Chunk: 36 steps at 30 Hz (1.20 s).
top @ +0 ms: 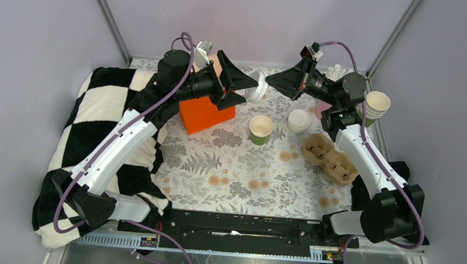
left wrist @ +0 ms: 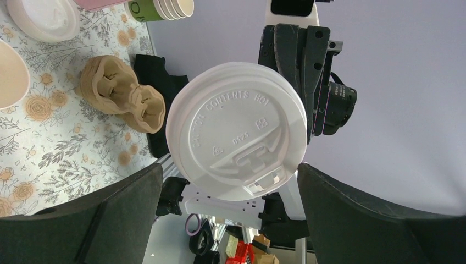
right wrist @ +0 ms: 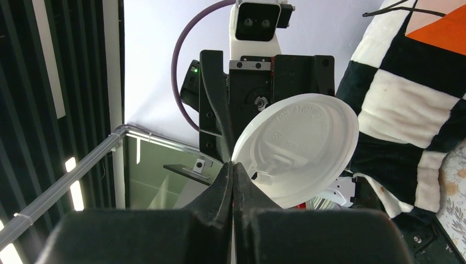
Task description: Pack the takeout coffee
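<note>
No lidded green cup is in view. A single lidless green cup [top: 260,129] with a cream inside stands on the floral mat. My right gripper [top: 269,80] is shut on the rim of a white plastic lid [top: 257,88] and holds it in the air above the mat's far side. The right wrist view shows the right gripper [right wrist: 233,171] pinching the lid [right wrist: 299,146] at its edge. My left gripper [top: 248,91] is open and faces the lid. In the left wrist view the lid [left wrist: 236,137] hangs between and beyond the spread left gripper [left wrist: 231,206], apart from both fingers.
A brown pulp carrier [top: 329,157] lies at the right, but at the left in the left wrist view [left wrist: 121,93]. More white lids [top: 299,120] sit beside it. A stack of lidless green cups [top: 376,106] stands far right. An orange box [top: 204,112] and a checkered cloth [top: 94,135] lie at the left.
</note>
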Available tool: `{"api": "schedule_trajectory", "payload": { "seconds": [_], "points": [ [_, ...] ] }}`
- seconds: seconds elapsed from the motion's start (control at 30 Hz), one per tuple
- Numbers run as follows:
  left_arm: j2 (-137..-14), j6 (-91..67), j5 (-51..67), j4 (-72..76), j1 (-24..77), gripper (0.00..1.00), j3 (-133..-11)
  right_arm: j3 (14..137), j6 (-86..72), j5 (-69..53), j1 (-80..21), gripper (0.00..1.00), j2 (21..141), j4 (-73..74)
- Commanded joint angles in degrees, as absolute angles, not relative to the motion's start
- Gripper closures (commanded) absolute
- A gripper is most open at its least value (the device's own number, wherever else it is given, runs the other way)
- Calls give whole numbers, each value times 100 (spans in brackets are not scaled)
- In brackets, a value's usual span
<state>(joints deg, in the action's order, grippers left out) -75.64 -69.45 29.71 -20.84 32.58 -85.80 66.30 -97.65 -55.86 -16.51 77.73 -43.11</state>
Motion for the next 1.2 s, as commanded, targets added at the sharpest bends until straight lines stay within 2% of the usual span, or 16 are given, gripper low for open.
{"api": "schedule_trajectory", "payload": {
  "seconds": [0.0,0.1,0.3,0.53,0.6,0.63,0.7,1.17],
  "points": [
    [-7460,-6891,2788,-1780,3278,5,-8795,6653,-9544,-5765,-1724,100,7605,-4391],
    [-7471,-6904,2782,-1779,3276,6,-8814,6653,-9432,-5781,-1776,100,7569,-4267],
    [-7496,-6911,2770,-1766,3278,15,-8887,6612,-9264,-5758,-1895,100,7545,-4094],
    [-7386,-6881,2729,-1837,3278,20,-8788,6638,-9048,-5723,-1907,100,7466,-3844],
    [-7383,-6794,2685,-2011,3277,18,-8838,6657,-8989,-5713,-1907,100,7418,-3747],
    [-7377,-6746,2655,-2111,3278,12,-8868,6666,-8965,-5717,-1907,100,7392,-3712],
    [-7375,-6684,2596,-2234,3277,8,-8904,6698,-8891,-5728,-1907,100,7354,-3594],
    [-7400,-6721,2693,-2259,3310,6,-8853,6729,-8708,-5722,-1907,100,7365,-3392]
  ]
}}
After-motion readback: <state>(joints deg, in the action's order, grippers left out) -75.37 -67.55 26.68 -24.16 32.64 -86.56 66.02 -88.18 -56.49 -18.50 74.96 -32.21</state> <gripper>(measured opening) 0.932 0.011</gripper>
